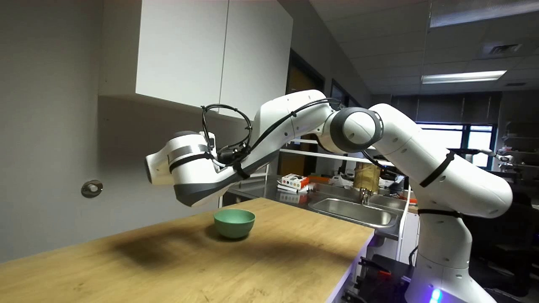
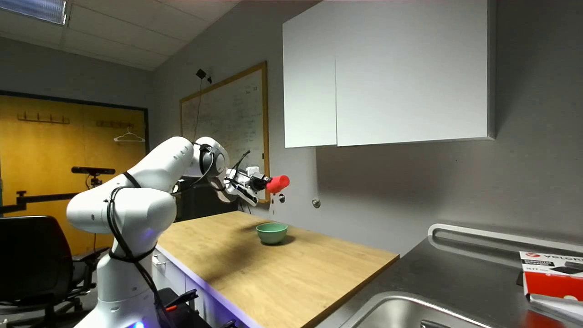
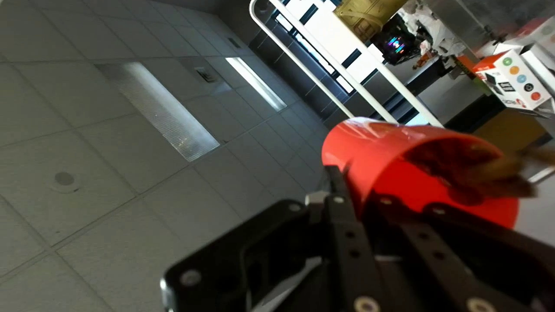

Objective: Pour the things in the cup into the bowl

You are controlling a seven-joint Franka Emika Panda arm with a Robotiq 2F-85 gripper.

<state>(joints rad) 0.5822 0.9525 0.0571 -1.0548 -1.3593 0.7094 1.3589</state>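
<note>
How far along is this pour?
Done: the gripper holds the red cup aloft, tipped over the light-green bowl in an exterior view. In hand: brown pieces spill from the cup's mouth in the wrist view. Left, probably: finish emptying it, since pieces show inside; the bowl's bottom is hidden, so what has landed can't be told.

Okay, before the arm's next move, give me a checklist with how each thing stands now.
1. Red cup held in the gripper: ok.
2. Cup tipped for pouring: ok.
3. Green bowl upright on the table: ok.
4. Pour aimed at the bowl: cannot tell; specks show above it in an exterior view, but depth is unclear.
5. Cup emptied: not ok; brown pieces show at its mouth in the wrist view.
6. Pieces landed in the bowl: cannot tell; its floor is hidden.
</note>
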